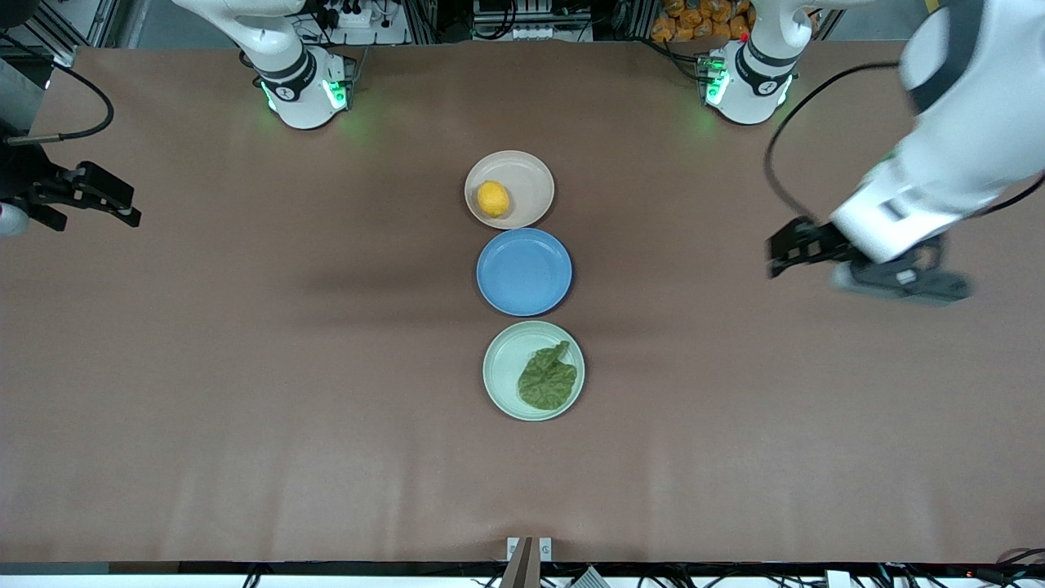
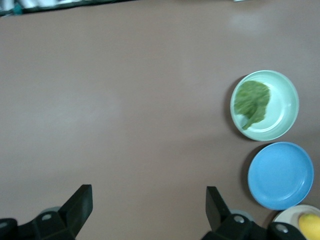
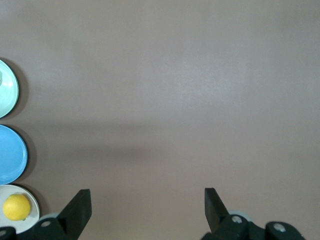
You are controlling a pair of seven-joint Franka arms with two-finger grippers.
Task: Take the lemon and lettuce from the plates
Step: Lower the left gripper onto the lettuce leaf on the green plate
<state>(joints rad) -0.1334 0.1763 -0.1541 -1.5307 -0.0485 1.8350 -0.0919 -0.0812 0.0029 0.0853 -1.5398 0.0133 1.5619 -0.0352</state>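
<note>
Nearest the front camera we have the mint plate (image 1: 500,384) with the lettuce (image 1: 548,378) lying in it, on the side of the plate toward the left arm's end of the bench (image 1: 245,408), its small stem tip pointing toward the blue plate (image 1: 524,271). That blue plate sits just beside the mint one, farther from the camera, and nothing lies in it. Farther again, just beside the blue plate, is the beige plate (image 1: 531,184), and the lemon (image 1: 493,198) rests in it toward the right arm's end of the plate. We see the three plates in one line down the middle of the bench, none of them overlapping. Our left claw (image 1: 784,249) hangs over bare bench toward the left arm's end, well apart from the plates, and in the left wrist view its fingers (image 2: 80,205) stand wide apart with nothing between them; that view also takes in the lettuce (image 2: 251,102) in its mint plate (image 2: 287,107), the blue plate (image 2: 280,175) and a sliver of the lemon (image 2: 311,225). Our right claw (image 1: 110,200) hangs over bare bench toward the right arm's end, also well apart from the plates, and the right wrist view shows its fingers (image 3: 79,207) spread wide and holding nothing, with the lemon (image 3: 16,207) on the beige plate (image 3: 34,202) off to one side.
</note>
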